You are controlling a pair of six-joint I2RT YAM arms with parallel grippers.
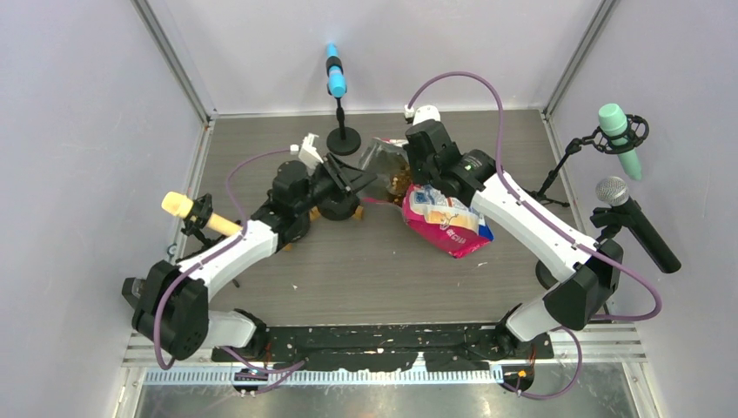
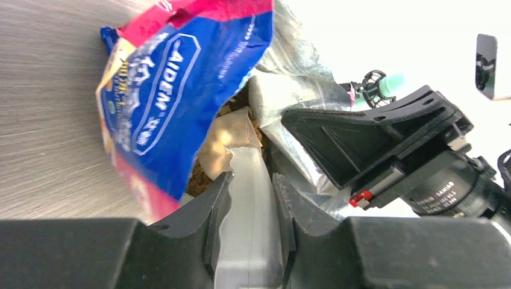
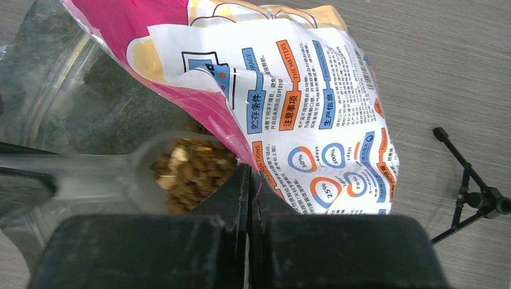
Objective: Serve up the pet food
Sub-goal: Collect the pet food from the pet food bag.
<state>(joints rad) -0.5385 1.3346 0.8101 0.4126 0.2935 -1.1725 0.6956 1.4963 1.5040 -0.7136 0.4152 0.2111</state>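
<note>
The pet food (image 3: 193, 171) is brown kibble heaped in a clear plastic scoop (image 3: 144, 174) inside the open mouth of the pink, white and blue bag (image 3: 313, 120). My left gripper (image 2: 250, 176) is shut on the scoop's handle (image 2: 247, 205), which reaches into the bag (image 2: 175, 96). More kibble (image 2: 197, 174) shows inside. My right gripper (image 3: 250, 168) is shut on the bag's pink edge and holds the mouth open. In the top view the bag (image 1: 444, 222) lies at mid-table, with the left gripper (image 1: 352, 181) and the right gripper (image 1: 416, 170) at its mouth.
A black bowl with wooden feet (image 1: 338, 209) sits under my left wrist. A blue microphone on a round stand (image 1: 344, 139) is behind it. A yellow microphone (image 1: 187, 209) is at the left; green (image 1: 620, 131) and grey (image 1: 627, 209) microphones are at the right, with a tripod leg (image 3: 476, 192).
</note>
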